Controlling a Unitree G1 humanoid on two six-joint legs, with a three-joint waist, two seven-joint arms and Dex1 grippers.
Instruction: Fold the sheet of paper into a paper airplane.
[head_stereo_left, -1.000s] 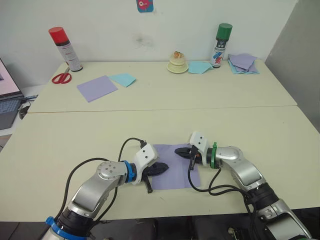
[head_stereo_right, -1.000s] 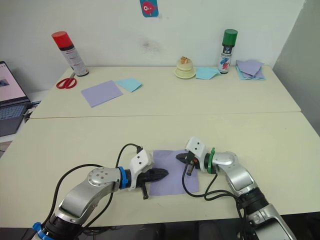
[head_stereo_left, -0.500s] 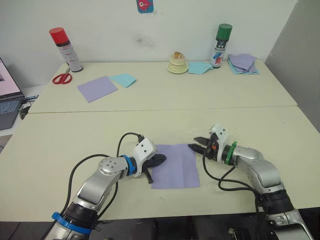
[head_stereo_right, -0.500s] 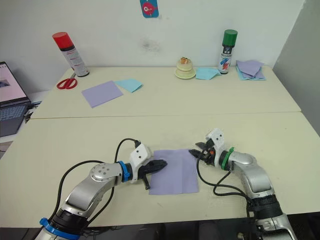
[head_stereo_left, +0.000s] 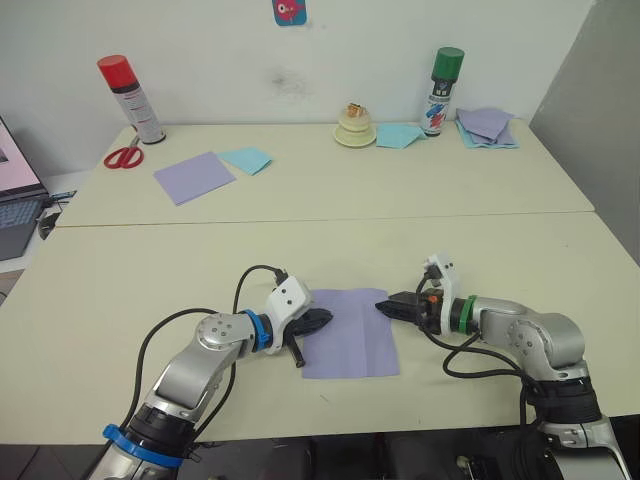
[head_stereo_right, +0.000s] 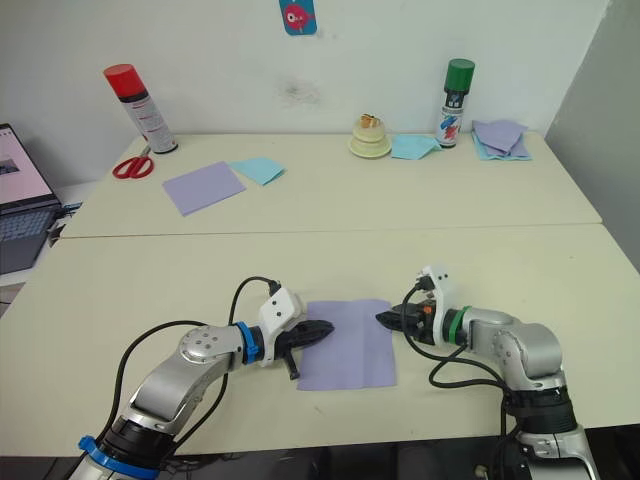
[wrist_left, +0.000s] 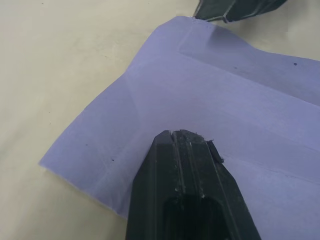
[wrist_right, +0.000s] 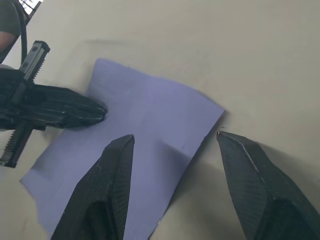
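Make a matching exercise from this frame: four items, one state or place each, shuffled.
Items:
1. left pincer
2. right pincer
3. sheet of paper
4. scissors

States or places:
A. flat on the near table, creased
B. shut, tip on the sheet's left edge
C. far table, beside the red-capped spray can
D. open, at the sheet's right edge

Pairs: 1-B, 2-D, 3-A, 4-C
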